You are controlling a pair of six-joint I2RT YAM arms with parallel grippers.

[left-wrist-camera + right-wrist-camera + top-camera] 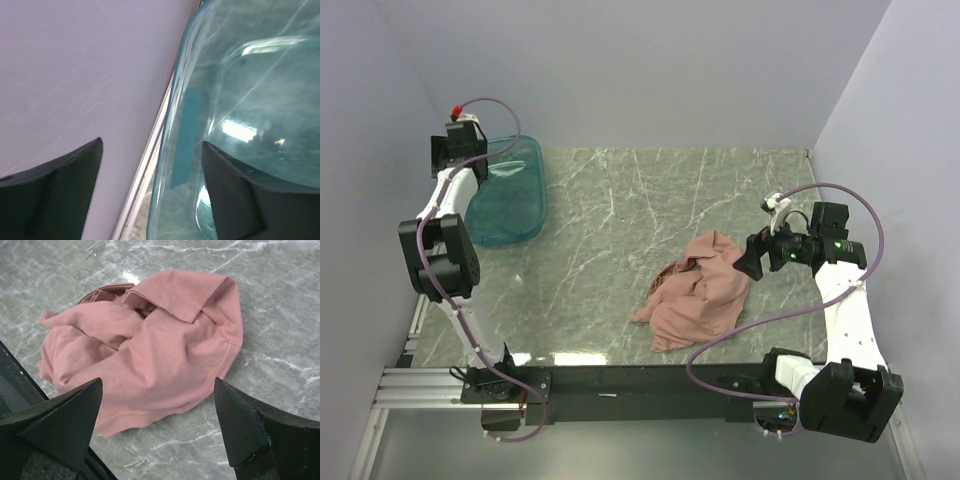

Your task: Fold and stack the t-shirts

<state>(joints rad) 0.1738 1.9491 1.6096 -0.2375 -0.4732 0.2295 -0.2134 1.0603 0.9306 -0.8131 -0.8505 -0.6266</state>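
Observation:
A single dusty-pink t-shirt (695,290) lies crumpled in a heap on the marble table, right of centre and close to the near edge. My right gripper (752,258) hovers just to its right, open, with nothing between its fingers. In the right wrist view the t-shirt (150,340) fills the middle, and the right gripper (157,390) stands wide above its near hem. My left gripper (480,158) is at the far left, open, over the rim of the teal tub (510,195). Seen from the left wrist, the left gripper (152,150) straddles the tub's rim without clamping it.
The see-through teal tub (250,100) sits at the far left, close against the pale side wall (75,75). A blue tape strip (185,135) is stuck on the tub's wall. The table's dark near edge (10,385) runs just beside the shirt.

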